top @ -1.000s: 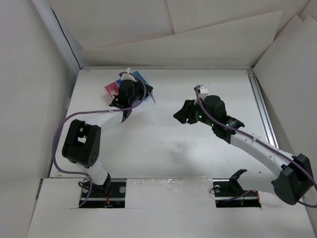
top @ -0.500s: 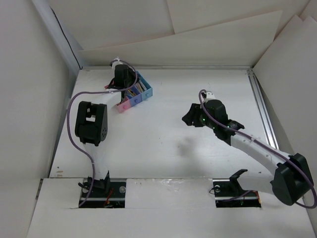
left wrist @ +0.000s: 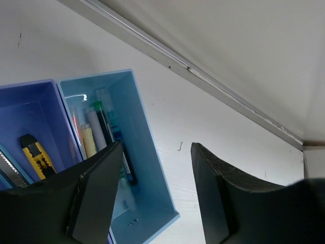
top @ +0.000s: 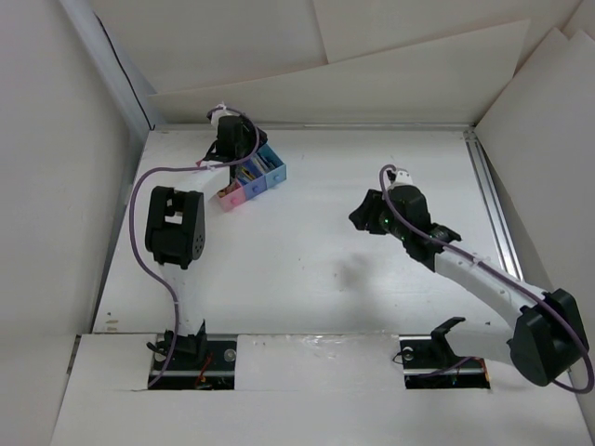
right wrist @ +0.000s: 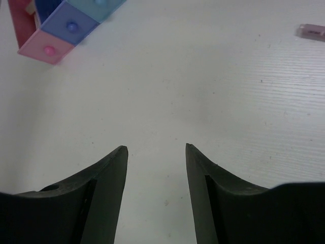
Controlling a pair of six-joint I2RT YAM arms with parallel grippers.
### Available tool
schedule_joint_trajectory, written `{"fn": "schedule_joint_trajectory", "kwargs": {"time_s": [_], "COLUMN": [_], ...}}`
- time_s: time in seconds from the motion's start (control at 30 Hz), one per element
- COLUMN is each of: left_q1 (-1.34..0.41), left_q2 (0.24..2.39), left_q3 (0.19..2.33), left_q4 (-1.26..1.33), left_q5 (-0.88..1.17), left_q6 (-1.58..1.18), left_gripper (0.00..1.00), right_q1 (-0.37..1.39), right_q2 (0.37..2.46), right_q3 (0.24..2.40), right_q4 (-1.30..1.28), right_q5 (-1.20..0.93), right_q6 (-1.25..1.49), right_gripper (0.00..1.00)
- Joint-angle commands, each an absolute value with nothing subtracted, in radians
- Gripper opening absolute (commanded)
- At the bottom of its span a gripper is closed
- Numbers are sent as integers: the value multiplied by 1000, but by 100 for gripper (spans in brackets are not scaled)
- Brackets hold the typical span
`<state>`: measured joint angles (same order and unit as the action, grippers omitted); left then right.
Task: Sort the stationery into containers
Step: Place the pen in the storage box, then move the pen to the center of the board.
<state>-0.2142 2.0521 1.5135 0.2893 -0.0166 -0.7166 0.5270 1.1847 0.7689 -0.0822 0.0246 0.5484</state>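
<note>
Pretty clearly a robotics lab test cell, not anybody's home or office. There's a bare white table [top: 307,279] boxed in by plain white boards [top: 372,84] propped up as makeshift walls, with a metal rail [top: 493,204] down one side. A left arm [top: 174,232] and right arm [top: 483,279] are bolted at the near edge, with loose purple cable [top: 136,223] looping around.

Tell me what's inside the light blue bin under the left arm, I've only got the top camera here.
Observer: The light blue bin holds several pens lying along its length.
Operator: Is the left gripper holding anything?
Observer: No, the left gripper is open, with nothing between its fingers.
Operator: Anything unsorted on the table?
Observer: One small pinkish piece lies on the table, ahead of the open, empty right gripper.
</note>
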Motion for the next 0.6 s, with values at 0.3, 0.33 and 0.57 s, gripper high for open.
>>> {"fn": "schedule_joint_trajectory", "kwargs": {"time_s": [0.3,0.33,0.57], "left_q1": [-319,-343,-449], "left_q2": [1635,1591,1448], "left_q3": [1053,1016,677], "left_q4": [633,670,839], "left_q5": [49,61,197], "left_q6": [-749,-749,-827], "left_gripper": [53,53,52], "right_q1": [313,278,126], "right_q2": [1379,1414,1695], "right_q3": [922,948,1176], "right_q4": [-187,-207,-328], "right_q5": [215,242,204], "right_q6": [650,650,514], "right_gripper": [5,14,76]}}
